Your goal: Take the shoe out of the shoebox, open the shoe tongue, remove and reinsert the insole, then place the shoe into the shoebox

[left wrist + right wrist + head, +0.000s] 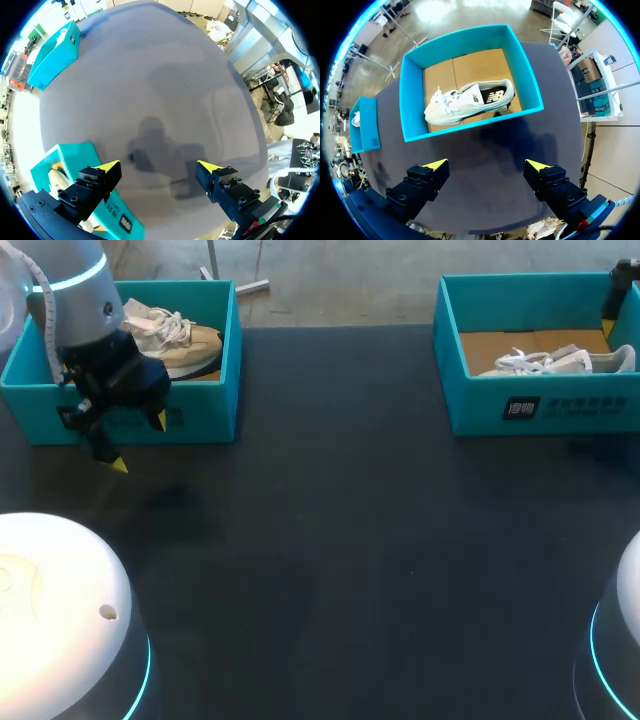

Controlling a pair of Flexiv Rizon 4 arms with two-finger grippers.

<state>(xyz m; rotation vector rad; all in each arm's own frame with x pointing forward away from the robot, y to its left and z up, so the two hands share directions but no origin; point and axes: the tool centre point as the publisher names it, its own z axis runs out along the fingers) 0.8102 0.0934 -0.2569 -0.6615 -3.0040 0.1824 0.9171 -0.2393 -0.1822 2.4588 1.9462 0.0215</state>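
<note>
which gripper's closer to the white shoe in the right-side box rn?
Right. The right gripper hovers open just outside the teal box holding the white shoe; the left gripper is across the table, by the other box.

At my two o'clock on the counter (350, 540) stood an open teal shoebox (560, 408) with a brown cardboard floor. A white shoe (560, 362) stood upright inside, toe toward nine o'clock, heel toward three, laces loose. At my ten o'clock stood a second shoebox (205, 410), also teal and open, holding a tan shoe (180, 340) with white laces and a dark sole at its three o'clock end.
</note>
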